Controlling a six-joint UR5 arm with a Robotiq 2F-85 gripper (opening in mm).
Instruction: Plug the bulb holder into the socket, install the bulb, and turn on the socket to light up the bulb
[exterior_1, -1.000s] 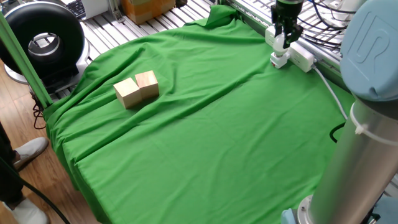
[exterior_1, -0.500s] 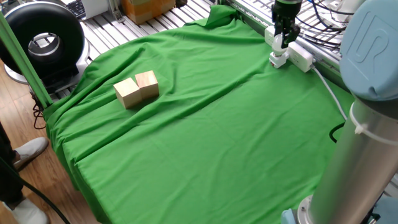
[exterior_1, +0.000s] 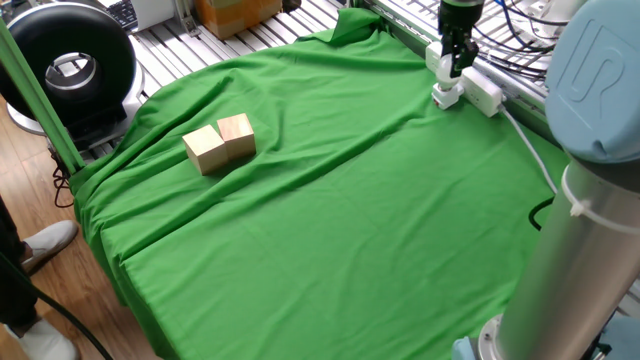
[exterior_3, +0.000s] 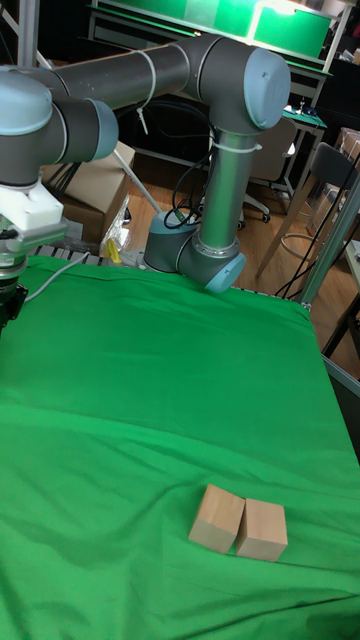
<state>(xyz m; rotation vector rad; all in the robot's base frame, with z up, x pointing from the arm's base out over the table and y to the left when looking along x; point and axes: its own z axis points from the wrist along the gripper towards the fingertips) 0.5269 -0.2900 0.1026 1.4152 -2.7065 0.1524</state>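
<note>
Green cloth covers the desk; two wooden blocks sit touching, well apart from the action. Hand is at the far right edge, directly over the socket, fingers nearly closed on a small white piece, probably the bulb, above the bulb holder plugged in at the middle of the strip's side. Bulb looks light, smooth, fragile: grip the dome from above, not the screw base.
</note>
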